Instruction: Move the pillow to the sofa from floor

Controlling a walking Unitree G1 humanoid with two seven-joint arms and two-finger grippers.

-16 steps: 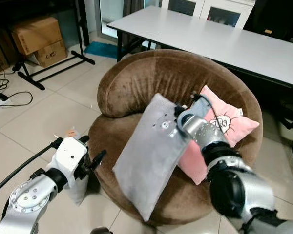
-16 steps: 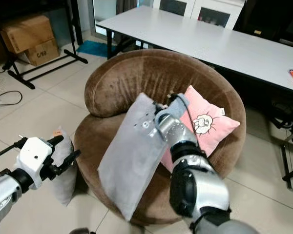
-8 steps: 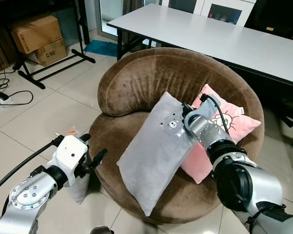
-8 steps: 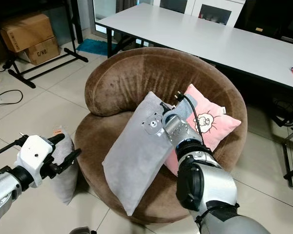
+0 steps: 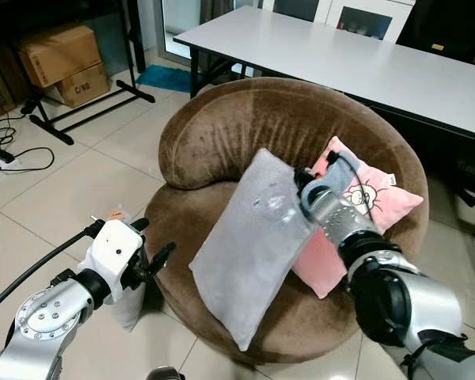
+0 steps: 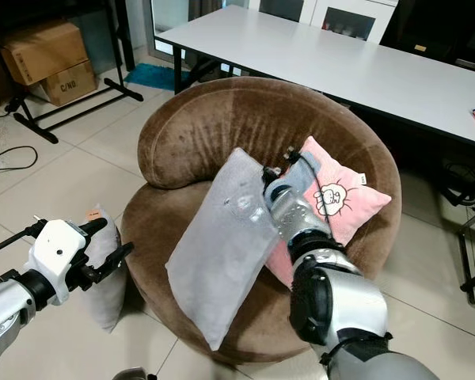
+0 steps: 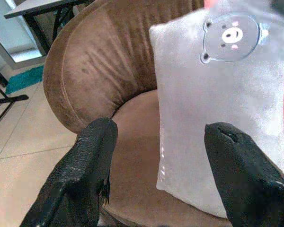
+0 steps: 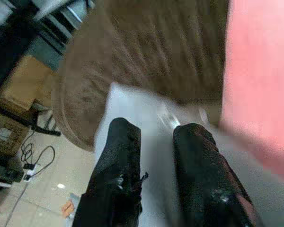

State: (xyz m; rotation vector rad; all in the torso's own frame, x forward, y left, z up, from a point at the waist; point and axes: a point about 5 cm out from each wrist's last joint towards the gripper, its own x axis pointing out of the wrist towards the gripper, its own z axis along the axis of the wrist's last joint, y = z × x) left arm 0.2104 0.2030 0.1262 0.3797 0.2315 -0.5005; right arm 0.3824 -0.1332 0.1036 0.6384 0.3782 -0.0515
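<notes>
A grey pillow lies tilted on the seat of the round brown sofa, its upper edge leaning on a pink pillow. My right gripper is at the grey pillow's top corner, shut on the fabric; in the right wrist view its fingers stand close together with grey cloth between them. My left gripper hangs open left of the sofa's front, nothing between its fingers. A second grey pillow stands on the floor behind my left arm.
A long white table runs behind the sofa. Cardboard boxes and a black floor stand are at the far left, with a cable on the tiles. Open tiled floor lies left of the sofa.
My right gripper shifted the grey pillow slightly on the seat; it now rests against the pink pillow, its top turned slightly left. The left arm stayed put.
</notes>
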